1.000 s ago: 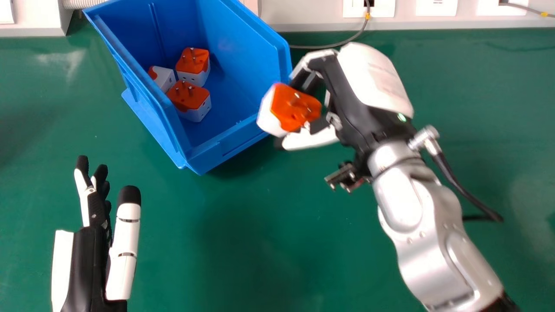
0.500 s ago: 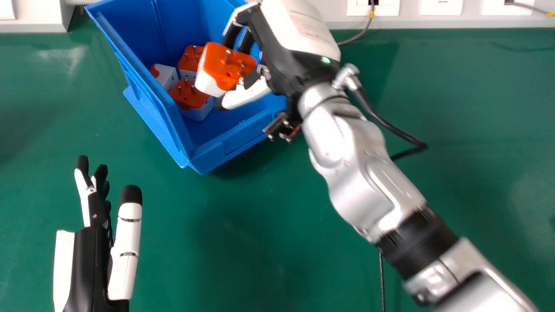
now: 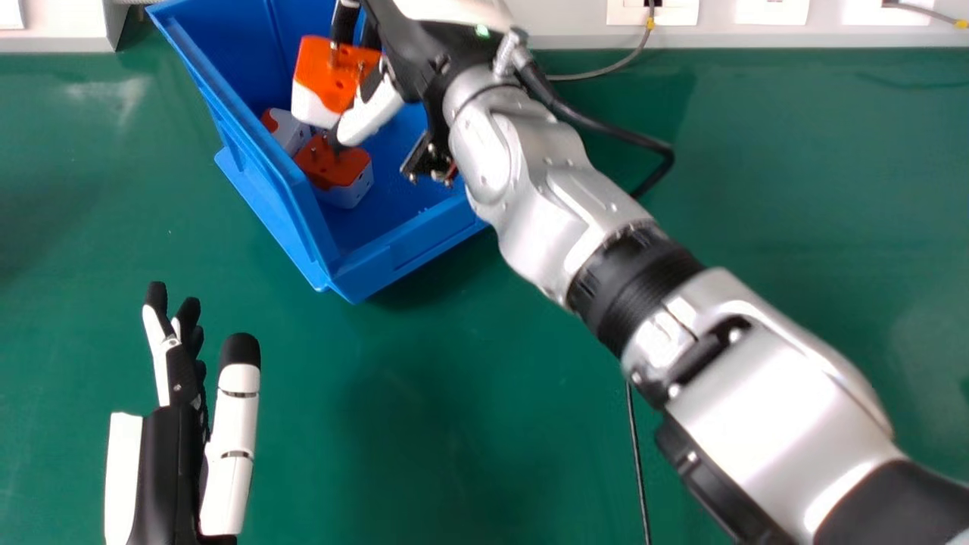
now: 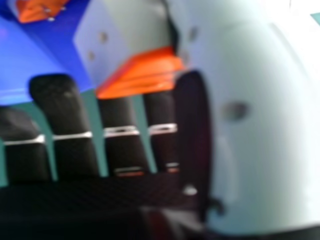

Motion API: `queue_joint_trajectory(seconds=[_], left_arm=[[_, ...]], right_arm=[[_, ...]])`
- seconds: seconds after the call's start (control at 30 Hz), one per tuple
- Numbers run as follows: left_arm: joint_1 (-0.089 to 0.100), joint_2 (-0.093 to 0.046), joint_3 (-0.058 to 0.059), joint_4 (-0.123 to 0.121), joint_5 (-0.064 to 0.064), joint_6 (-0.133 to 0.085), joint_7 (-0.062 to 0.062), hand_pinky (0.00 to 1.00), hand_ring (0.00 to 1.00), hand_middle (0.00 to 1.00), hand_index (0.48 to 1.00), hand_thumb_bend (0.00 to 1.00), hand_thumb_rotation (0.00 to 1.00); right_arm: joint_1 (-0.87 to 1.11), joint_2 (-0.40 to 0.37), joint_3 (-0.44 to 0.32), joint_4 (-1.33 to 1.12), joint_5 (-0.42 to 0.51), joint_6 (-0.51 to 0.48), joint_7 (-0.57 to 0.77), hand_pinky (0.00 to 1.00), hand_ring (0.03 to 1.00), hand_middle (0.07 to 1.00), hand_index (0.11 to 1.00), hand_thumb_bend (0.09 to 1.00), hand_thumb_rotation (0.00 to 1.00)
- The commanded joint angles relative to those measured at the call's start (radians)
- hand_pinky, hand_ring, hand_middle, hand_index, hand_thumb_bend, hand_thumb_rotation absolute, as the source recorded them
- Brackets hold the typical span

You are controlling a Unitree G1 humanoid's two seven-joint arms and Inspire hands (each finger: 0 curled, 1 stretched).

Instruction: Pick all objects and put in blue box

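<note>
Over the blue box (image 3: 394, 253) in the head view, my right hand (image 3: 409, 57) is shut on an orange and white plug adapter (image 3: 330, 76), held above the box floor. Two more adapters show beneath it inside the box: an orange-topped one (image 3: 337, 170) and a mostly white one (image 3: 288, 130). In the right hand view the held adapter (image 4: 140, 75) lies between the thumb and fingers of my right hand (image 4: 62, 107), and another orange adapter (image 4: 40, 9) shows beyond. My left hand (image 3: 170, 446) is open at the lower left, apart from the box.
The green table (image 3: 454, 393) surrounds the box, with a pale wall (image 3: 568, 34) and sockets behind it. A grey cable (image 3: 598, 73) runs along the back. My silver right forearm (image 3: 530, 166) crosses the box's right side and the table.
My right hand has carried the held adapter leftward and toward the back, from the box's right edge to over its inside. My left hand has shifted slightly right.
</note>
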Motion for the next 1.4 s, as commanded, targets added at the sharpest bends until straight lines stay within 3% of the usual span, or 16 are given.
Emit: queue_joint_trajectory(seconds=[0.0, 0.2, 0.43, 0.7, 0.73, 0.77, 0.8, 0.83, 0.93, 1.0, 1.2, 1.27, 1.37], left_arm=[[0.013, -0.002, -0.006, -0.025, -0.011, -0.022, 0.002, 1.0, 1.0, 1.0, 1.0, 0.45, 1.0], [0.033, -0.009, -0.02, -0.032, -0.023, -0.028, 0.002, 1.0, 1.0, 1.0, 1.0, 0.47, 1.0], [0.057, -0.018, -0.044, -0.056, -0.026, -0.026, 0.004, 1.0, 1.0, 1.0, 1.0, 0.49, 1.0], [0.057, -0.018, -0.046, -0.048, -0.025, -0.032, 0.006, 1.0, 1.0, 1.0, 1.0, 0.5, 1.0], [0.057, -0.019, -0.047, -0.048, -0.025, -0.031, 0.006, 1.0, 1.0, 1.0, 1.0, 0.51, 1.0], [0.055, -0.019, -0.047, -0.048, -0.024, -0.03, 0.006, 1.0, 1.0, 1.0, 1.0, 0.51, 1.0], [0.054, -0.019, -0.047, -0.047, -0.023, -0.03, 0.006, 1.0, 1.0, 1.0, 1.0, 0.51, 1.0], [0.054, -0.019, -0.047, -0.047, -0.022, -0.03, 0.006, 1.0, 1.0, 1.0, 1.0, 0.52, 1.0], [0.053, -0.018, -0.047, -0.048, -0.019, -0.028, 0.006, 1.0, 1.0, 1.0, 1.0, 0.52, 1.0], [0.05, -0.017, -0.049, -0.053, -0.013, -0.022, 0.007, 1.0, 1.0, 1.0, 1.0, 0.53, 1.0], [0.03, -0.012, -0.046, -0.04, 0.002, -0.015, 0.009, 1.0, 1.0, 1.0, 1.0, 0.53, 1.0], [0.024, -0.01, -0.042, -0.037, 0.019, -0.011, 0.015, 1.0, 1.0, 1.0, 1.0, 0.53, 1.0], [0.011, -0.006, -0.035, -0.028, 0.06, -0.003, 0.032, 1.0, 1.0, 1.0, 1.0, 0.52, 1.0]], right_arm=[[-0.087, 0.029, -0.021, 0.037, 0.021, -0.008, -0.033, 0.15, 0.222, 0.418, 0.504, 0.512, 0.0], [-0.119, 0.046, -0.03, 0.099, 0.046, 0.006, -0.056, 0.16, 0.227, 0.398, 0.504, 0.511, 0.0], [-0.122, 0.057, -0.031, 0.113, 0.062, 0.021, -0.069, 0.19, 0.254, 0.393, 0.509, 0.512, 0.0], [-0.105, 0.052, -0.069, 0.105, 0.133, -0.022, 0.026, 0.25, 0.309, 0.425, 0.518, 0.511, 0.0], [-0.105, 0.046, -0.056, 0.107, 0.124, -0.026, 0.041, 0.28, 0.359, 0.484, 0.566, 0.517, 0.06], [-0.104, 0.04, -0.04, 0.108, 0.111, -0.029, 0.053, 0.28, 0.359, 0.484, 0.566, 0.517, 0.06], [-0.104, 0.035, -0.024, 0.109, 0.097, -0.029, 0.058, 0.37, 0.481, 0.587, 0.651, 0.55, 0.17], [-0.104, 0.031, -0.009, 0.108, 0.086, -0.029, 0.06, 0.53, 0.668, 0.736, 0.777, 0.626, 0.38], [-0.096, 0.021, 0.014, 0.102, 0.069, -0.036, 0.053, 0.69, 0.864, 0.892, 0.909, 0.722, 0.62], [-0.088, 0.018, 0.016, 0.096, 0.072, -0.04, 0.049, 0.76, 0.945, 0.956, 0.963, 0.77, 0.73], [-0.08, 0.017, 0.004, 0.096, 0.091, -0.031, 0.051, 0.84, 0.991, 0.993, 0.994, 0.803, 0.82], [-0.078, 0.018, 0.0, 0.098, 0.095, -0.027, 0.048, 0.86, 0.997, 0.998, 0.998, 0.805, 0.83], [-0.075, 0.021, -0.003, 0.1, 0.097, -0.022, 0.043, 0.86, 0.999, 1.0, 1.0, 0.805, 0.83]])
